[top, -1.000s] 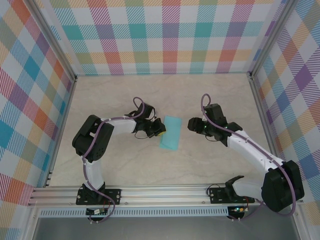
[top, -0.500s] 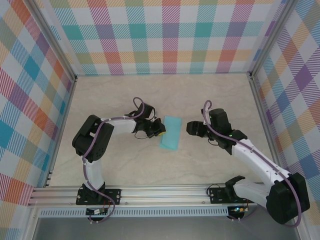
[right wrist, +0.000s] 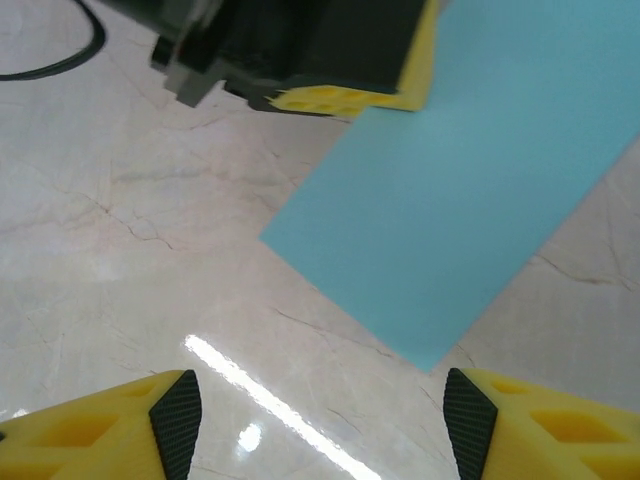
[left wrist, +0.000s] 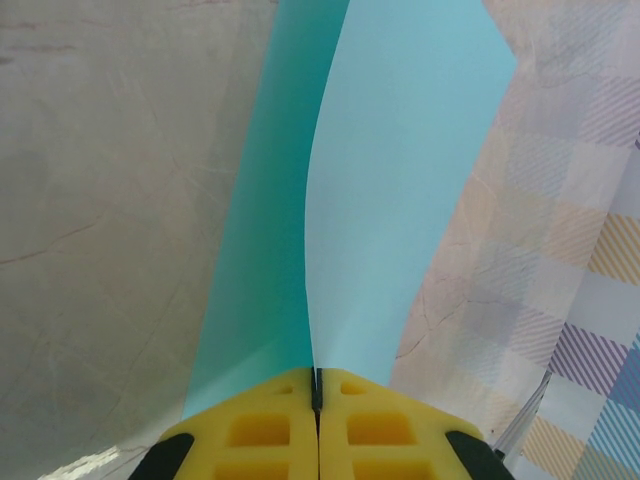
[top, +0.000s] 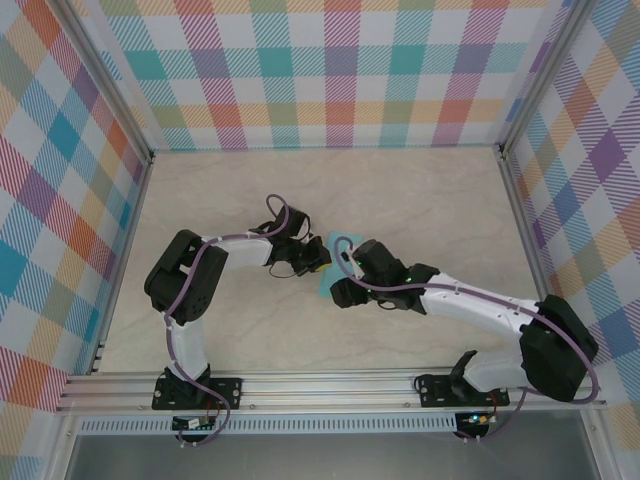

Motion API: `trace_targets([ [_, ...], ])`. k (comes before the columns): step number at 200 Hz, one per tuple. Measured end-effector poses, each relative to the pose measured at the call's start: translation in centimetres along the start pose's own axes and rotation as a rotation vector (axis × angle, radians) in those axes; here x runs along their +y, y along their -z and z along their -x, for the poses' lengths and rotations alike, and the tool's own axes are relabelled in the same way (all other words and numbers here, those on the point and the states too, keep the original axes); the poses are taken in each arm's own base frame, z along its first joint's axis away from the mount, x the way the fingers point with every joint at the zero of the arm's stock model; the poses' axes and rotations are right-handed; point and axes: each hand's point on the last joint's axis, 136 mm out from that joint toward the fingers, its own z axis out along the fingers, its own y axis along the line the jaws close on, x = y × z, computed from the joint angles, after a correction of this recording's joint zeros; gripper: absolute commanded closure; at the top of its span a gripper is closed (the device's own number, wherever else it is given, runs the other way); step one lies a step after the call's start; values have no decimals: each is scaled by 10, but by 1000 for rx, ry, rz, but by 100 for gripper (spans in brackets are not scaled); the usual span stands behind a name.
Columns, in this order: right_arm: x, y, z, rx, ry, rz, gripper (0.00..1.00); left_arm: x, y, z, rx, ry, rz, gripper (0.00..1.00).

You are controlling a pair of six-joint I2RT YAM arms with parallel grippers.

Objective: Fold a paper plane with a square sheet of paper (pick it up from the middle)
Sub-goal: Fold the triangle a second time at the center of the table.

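- Sheet of paper (left wrist: 400, 180): light turquoise, doubled over into 2 layers. In the left wrist view the darker layer sits on the left and the paler one on the right, bowing away from it. The 2 layers meet at the near edge.
- That near edge is pinched in the left gripper (left wrist: 317, 388). Its yellow fingers (left wrist: 260, 430) are pressed together on the paper, with only a thin dark seam between them.
- From the right wrist camera the paper is a long slanted strip with 1 sharp corner pointing down the frame. The left gripper's black body and yellow pads sit at its upper edge.
- I cannot tell whether the free end rests on the table or hangs just above it.
- Right gripper (right wrist: 320, 420): its 2 yellow fingertips (right wrist: 130, 410) stand well apart at the bottom corners of its own view. There is bare table between them, and they are near the paper's corner but not touching it.
- Top view: the paper sits near the middle of the table (top: 430, 190), between the 2 wrists and partly covered by the right arm, which reaches across toward the left one.
- Table: pale marbled surface with a glare streak near the right fingertips.
- Checked pastel walls (top: 340, 70) stand on 3 sides.
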Motion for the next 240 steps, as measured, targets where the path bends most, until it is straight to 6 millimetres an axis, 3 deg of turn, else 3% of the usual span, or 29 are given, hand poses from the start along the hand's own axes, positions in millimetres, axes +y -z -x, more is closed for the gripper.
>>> trace_targets([
  [40, 16, -25, 9, 19, 89, -60, 30, -1, 0, -1, 6, 0, -5, 94],
  [103, 13, -55, 15, 40, 139, -192, 38, -2, 0, -2, 14, 0, -11, 94],
  [240, 2, -58, 11, 42, 147, -292, 80, -2, 0, -2, 14, 0, -11, 93],
])
